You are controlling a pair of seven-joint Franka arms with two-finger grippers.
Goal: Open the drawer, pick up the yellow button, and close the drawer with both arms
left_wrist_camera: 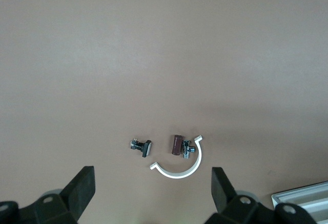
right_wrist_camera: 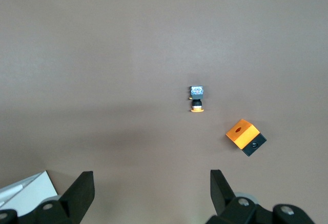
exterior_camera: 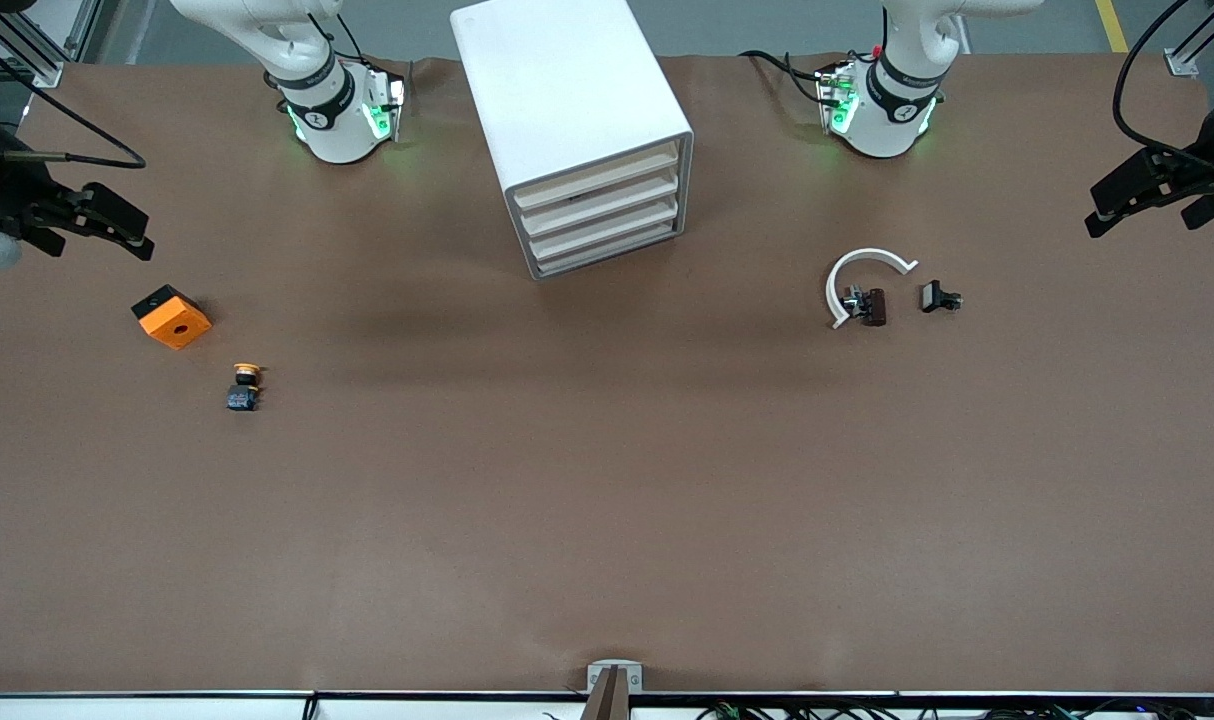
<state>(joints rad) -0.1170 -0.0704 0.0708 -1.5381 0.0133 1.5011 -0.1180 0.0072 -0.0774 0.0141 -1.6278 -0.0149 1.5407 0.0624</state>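
From the front, the tiny orange-capped black-and-blue button (exterior_camera: 244,387) lies out on the brown bench (exterior_camera: 607,500) beside the orange square block (exterior_camera: 171,316), drawers of the white cabinet (exterior_camera: 577,130) shut; both wrist views show left gripper (left_wrist_camera: 152,190) and right gripper (right_wrist_camera: 151,193) spread wide, risking a block-for-button mix-up.

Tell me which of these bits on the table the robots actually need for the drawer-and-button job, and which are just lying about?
Needed:
- drawer cabinet, all drawers shut
- button, lying on the table
- left end effector, open, waiting
- right end effector, open, waiting

Lying about:
- orange block
- white arc with its dark clip
- small black clip
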